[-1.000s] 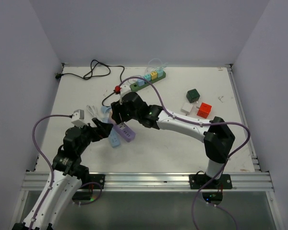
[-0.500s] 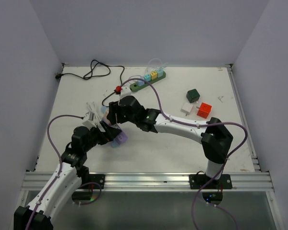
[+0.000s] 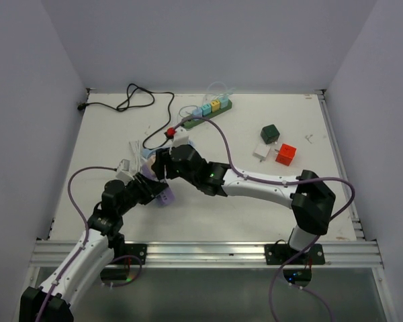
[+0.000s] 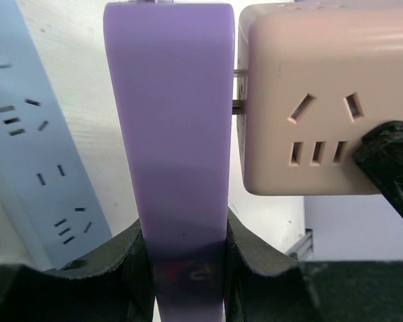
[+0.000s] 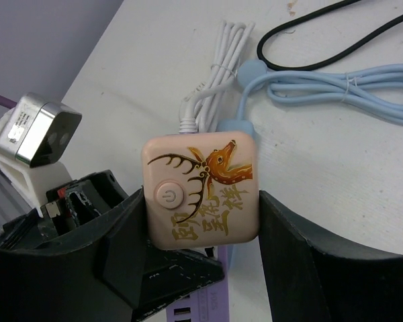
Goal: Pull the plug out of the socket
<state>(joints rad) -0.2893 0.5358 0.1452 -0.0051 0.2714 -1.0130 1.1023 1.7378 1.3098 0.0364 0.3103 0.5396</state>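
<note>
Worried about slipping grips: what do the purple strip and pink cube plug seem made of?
Purple strip: probably smooth satin plastic, even colour with soft sheen. Pink cube plug: probably moulded plastic, rounded edges, printed deer; its bare prongs look metallic.

Beige plug (image 4: 322, 100), prongs showing, beside purple socket (image 4: 178, 134)

The table (image 3: 255, 208) carries a green socket strip (image 3: 196, 119), black cord (image 3: 131, 99), and red cube (image 3: 285, 154).
</note>
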